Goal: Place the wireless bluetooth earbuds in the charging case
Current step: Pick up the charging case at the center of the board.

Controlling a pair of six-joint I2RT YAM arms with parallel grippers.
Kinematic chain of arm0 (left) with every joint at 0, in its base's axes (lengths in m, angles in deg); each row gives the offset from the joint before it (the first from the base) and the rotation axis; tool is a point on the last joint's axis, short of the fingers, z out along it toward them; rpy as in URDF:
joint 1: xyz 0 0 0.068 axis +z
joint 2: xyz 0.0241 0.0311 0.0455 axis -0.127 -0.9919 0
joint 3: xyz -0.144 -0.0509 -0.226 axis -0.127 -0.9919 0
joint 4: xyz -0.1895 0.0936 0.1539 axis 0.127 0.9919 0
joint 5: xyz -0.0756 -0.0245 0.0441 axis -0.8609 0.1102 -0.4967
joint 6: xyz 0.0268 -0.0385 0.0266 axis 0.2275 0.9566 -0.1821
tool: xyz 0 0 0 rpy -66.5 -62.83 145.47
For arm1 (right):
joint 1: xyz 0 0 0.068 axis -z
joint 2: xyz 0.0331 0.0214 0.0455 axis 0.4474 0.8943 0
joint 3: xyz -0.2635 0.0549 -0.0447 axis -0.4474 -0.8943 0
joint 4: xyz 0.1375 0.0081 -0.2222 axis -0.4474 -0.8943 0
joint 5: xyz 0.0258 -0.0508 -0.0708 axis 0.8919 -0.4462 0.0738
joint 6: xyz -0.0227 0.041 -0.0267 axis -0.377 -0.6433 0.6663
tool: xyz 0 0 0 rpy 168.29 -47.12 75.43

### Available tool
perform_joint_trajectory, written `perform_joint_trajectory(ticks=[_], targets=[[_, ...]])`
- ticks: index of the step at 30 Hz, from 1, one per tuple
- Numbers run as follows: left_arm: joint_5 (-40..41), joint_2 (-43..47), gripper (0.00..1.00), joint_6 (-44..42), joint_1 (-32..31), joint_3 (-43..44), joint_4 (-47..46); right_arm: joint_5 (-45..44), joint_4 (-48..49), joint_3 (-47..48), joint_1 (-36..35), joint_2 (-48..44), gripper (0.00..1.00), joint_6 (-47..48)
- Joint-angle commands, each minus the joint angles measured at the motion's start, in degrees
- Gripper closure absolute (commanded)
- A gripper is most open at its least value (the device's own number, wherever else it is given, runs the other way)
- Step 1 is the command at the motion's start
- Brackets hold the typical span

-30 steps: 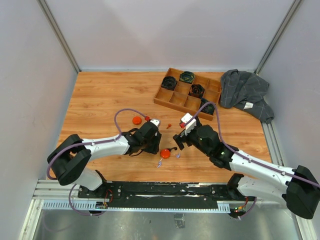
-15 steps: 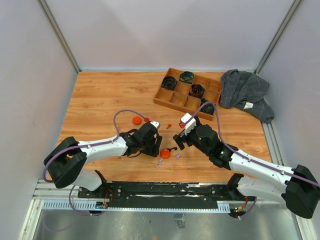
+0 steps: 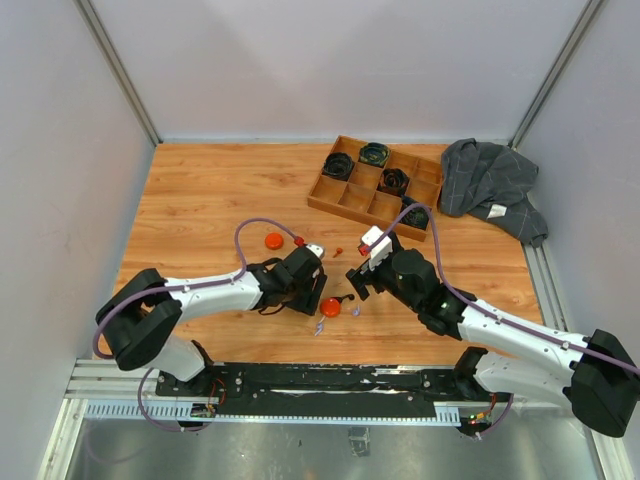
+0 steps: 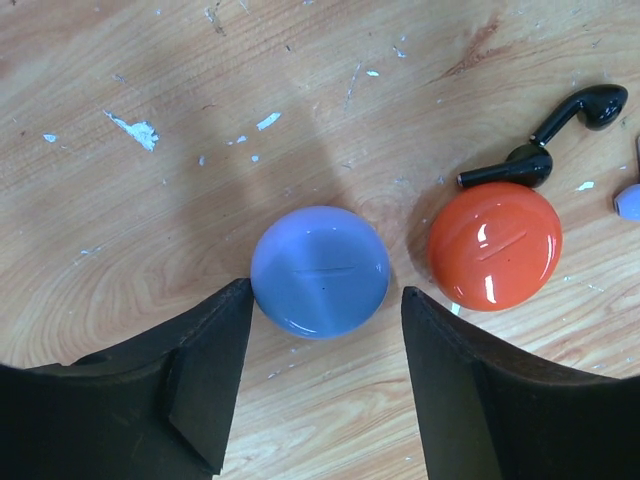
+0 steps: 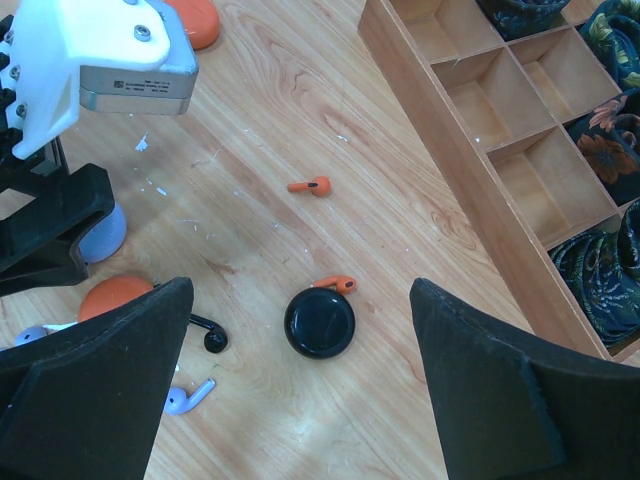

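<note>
Left hand (image 4: 325, 292) spread, straddling lilac case (image 4: 320, 272); orange case (image 4: 495, 245) at its 3 o'clock. Right hand (image 5: 300, 295) spread over black case (image 5: 319, 323).

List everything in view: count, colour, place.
Table: one, wood, under everything.
Tray: one, wood, far right of table.
Coils: four, dark, in tray compartments.
Cloth: one, grey, right of tray.
Orange cases: two; one beside the lilac case, one farther off.
Lilac case: one, between the left claw's fingers.
Black case: one, under the right claw.
Orange buds: two, loose; one at the black case's edge.
Black buds: two, by the nearer orange case.
Lilac bud: at least one, towards the near edge.
Left claw: open, straddling the lilac case.
Right claw: open, empty.
</note>
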Motion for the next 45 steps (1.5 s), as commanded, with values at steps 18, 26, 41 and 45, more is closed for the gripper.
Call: perform_joint_trajectory(ticks=[18,26,41,45], targets=[[10.01,5.24,0.56,0.19,-3.49,-4.27,-7.79,2.76,-0.78,1.78,3.7,0.33,0.1,-3.31],[10.14,10.94,0.61,-9.11,-3.49,-11.82,-28.02,6.33,-7.43,6.54,5.5,1.82,0.12,-8.03],[0.14,9.93,0.62,-31.39,-3.49,-22.86,-69.28,19.13,-21.53,22.54,10.6,10.03,0.15,-12.65],[-1.88,8.46,0.62,-33.21,-3.49,-25.56,-78.16,25.54,-21.87,25.01,10.8,12.63,0.22,-13.99]])
